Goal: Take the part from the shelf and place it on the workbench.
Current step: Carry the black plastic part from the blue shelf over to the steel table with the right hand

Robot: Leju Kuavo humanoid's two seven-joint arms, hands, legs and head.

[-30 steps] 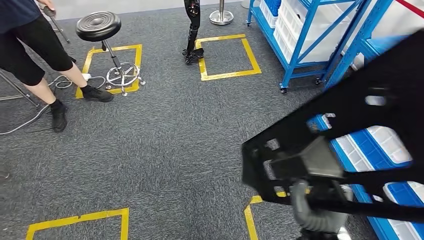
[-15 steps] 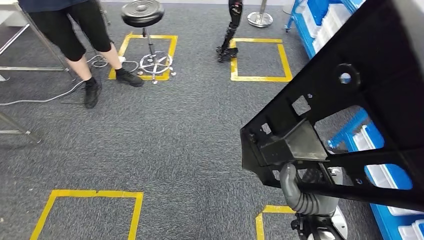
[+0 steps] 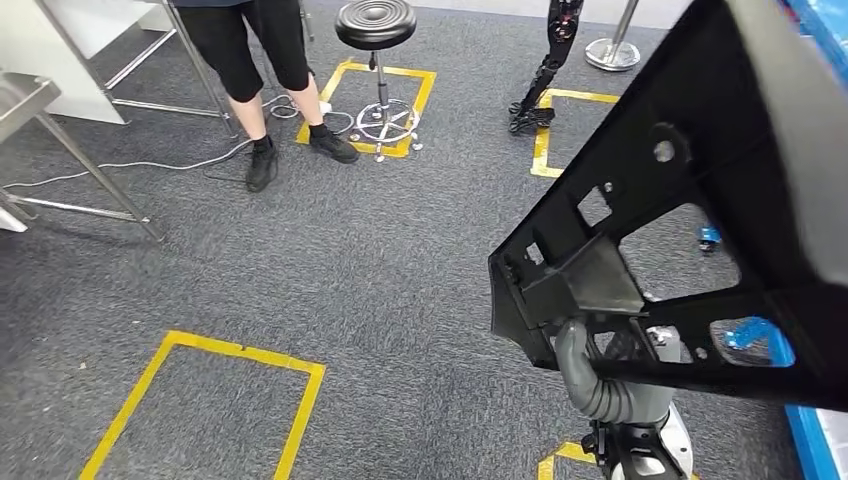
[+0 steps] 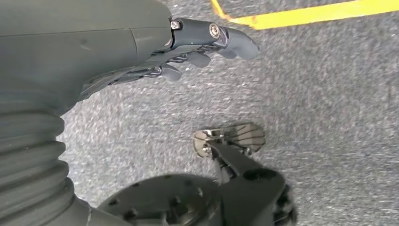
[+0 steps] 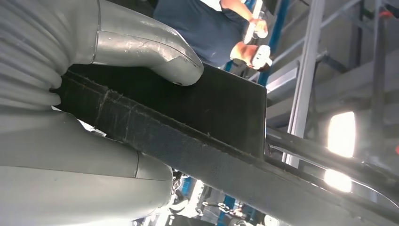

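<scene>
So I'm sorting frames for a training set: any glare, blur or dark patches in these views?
Head view: evenly lit and sharp, though the black part shows little surface detail. Left wrist view: carpet slightly smeared, left hand fairly crisp. Right wrist view: bright lamps blow out against a dim background, and the person behind is soft; the right hand is well lit.

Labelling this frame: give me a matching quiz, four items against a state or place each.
Items:
1. part
2. left hand
3. stool
4. person

States:
A. hangs over the carpet, holding nothing
B. stands on yellow floor tape
C. gripped by the right hand
D. stands beside the stool, in black shoes

Pairs: 1-C, 2-A, 3-B, 4-D
</scene>
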